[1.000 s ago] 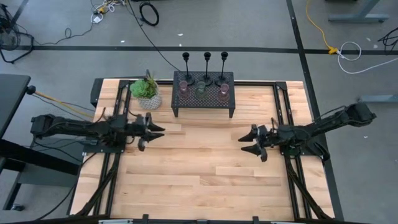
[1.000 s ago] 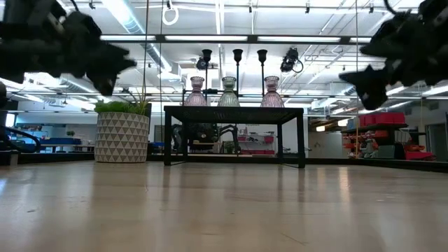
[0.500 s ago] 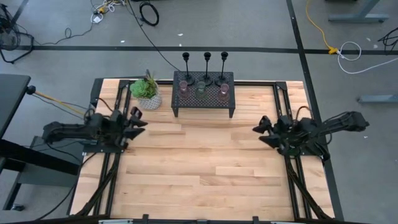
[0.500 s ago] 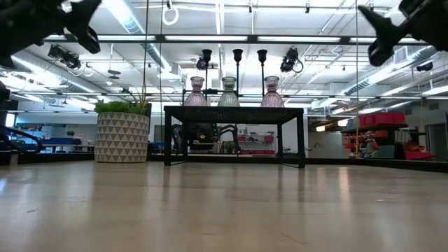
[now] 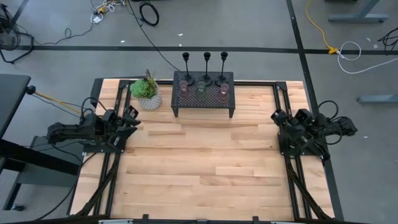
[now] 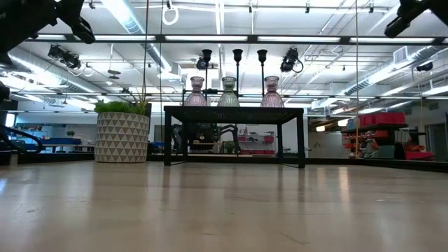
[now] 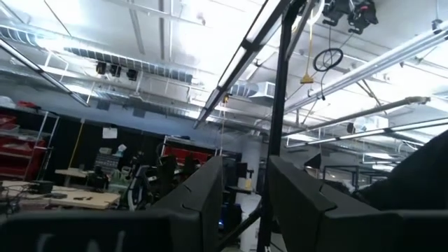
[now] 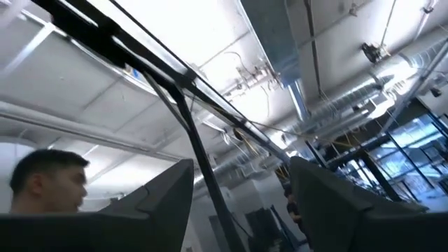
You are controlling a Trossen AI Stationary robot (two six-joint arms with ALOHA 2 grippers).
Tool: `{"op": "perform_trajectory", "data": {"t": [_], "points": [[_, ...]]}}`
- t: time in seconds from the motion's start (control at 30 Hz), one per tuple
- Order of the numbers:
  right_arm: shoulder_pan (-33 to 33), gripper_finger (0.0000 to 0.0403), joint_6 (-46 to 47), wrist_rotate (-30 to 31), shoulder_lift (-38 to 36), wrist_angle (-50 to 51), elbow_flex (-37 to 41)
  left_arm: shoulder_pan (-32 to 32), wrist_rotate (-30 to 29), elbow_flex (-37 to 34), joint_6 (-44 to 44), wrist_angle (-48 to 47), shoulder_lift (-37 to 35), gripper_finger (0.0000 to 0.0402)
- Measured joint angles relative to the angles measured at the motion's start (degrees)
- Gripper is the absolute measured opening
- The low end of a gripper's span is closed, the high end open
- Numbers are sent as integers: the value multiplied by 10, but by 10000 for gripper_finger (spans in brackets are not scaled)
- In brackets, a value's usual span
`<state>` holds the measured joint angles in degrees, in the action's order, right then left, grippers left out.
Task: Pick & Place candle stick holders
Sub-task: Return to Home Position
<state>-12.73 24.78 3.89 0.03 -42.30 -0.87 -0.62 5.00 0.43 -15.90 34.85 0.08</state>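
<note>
High view, glass cups (image 5: 201, 89), slim stems (image 5: 206, 61), mesh rack (image 5: 204, 101)

Overhead, table-level, two ceiling-facing wrist views

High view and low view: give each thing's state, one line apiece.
Three slim black candle holders: upright on rack
Three tinted glass cups: upright on rack
Black mesh rack: standing, loaded
Green plant in white pot: upright
Left gripper: open, empty
Right gripper: open, empty
</note>
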Motion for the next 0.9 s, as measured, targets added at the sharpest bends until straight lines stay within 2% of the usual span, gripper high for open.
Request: {"op": "perform_trajectory", "data": {"t": [0.47,0.8,0.9], "points": [[1,236,0,1,1,0,0,-2,0,0,0,-3,0,119],[1,236,0,1,1,0,0,-42,0,0,0,-3,0,119],[1,236,0,1,1,0,0,-42,17,0,-13,-13,0,119]]}}
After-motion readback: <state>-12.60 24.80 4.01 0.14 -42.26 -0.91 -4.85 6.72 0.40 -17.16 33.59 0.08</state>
